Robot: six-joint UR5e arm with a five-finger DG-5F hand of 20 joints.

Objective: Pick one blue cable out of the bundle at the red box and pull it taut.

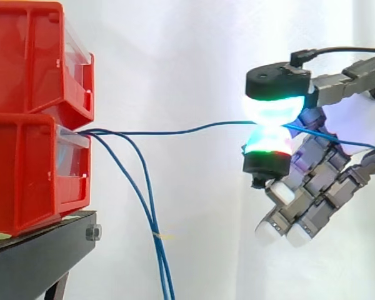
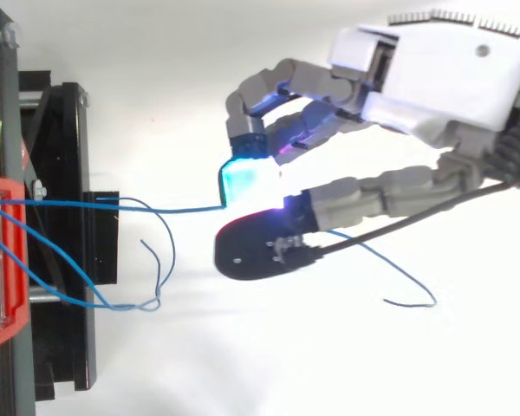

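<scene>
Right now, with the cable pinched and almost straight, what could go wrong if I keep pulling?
The cable is held by a thin pinch between two fingers of the hand, so it may slip as tension rises. It leaves the red box beside the hanging cables, which could snag and get dragged along. Pulling hard might also shift the box.

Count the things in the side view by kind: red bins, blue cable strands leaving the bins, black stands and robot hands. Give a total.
Red bins: 2
Blue cable strands: 3
Black stand: 1
Hand: 1
Total: 7
</scene>
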